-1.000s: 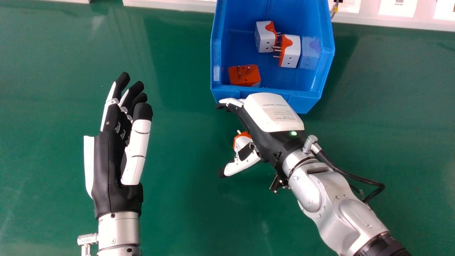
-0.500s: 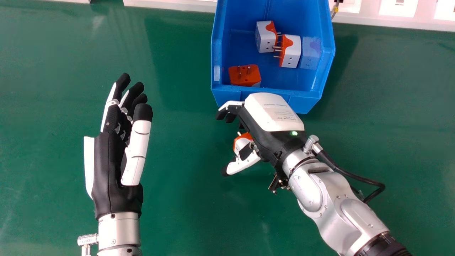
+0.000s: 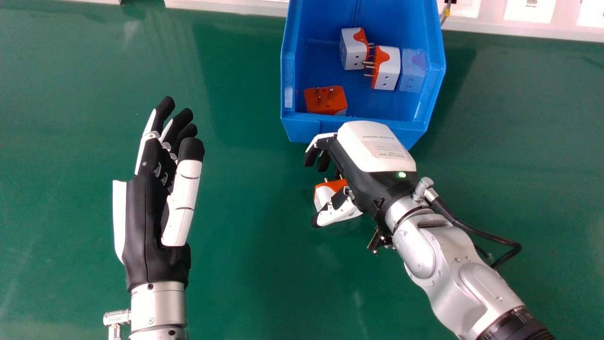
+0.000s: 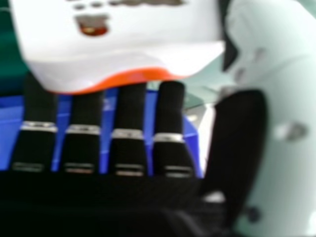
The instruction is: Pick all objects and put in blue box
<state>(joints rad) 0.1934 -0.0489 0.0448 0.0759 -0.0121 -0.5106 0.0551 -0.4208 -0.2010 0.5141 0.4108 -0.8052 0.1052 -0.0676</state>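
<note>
The plug adapter (image 3: 322,196) is at my right hand (image 3: 377,151), on the thumb side of the palm, its orange face and metal prongs turned toward the blue box (image 3: 304,128). I can't tell whether it rests on the table or hangs just above it. The fingers of that hand are loosely bent and a little apart, with the thumb out beside the adapter; I can't tell how firmly they touch it. In the right hand view the fingers lie between the adapter and the box.

The back of that hand is up against the near wall of the box as I look down. Inside are three more adapters: two (image 3: 353,49) (image 3: 388,71) close together, and one (image 3: 325,100) by the near wall with its prongs up. My left hand (image 3: 141,222) is over the left part of the table, fingers slightly bent.

The table (image 3: 245,264) is smooth dark green, with pale streaks of light and a shadow (image 3: 455,75) right of the box. Along its far edge runs a white ledge (image 3: 226,5), with white panels (image 3: 528,9) at the far right and a thin cable (image 3: 445,16) near the box.
</note>
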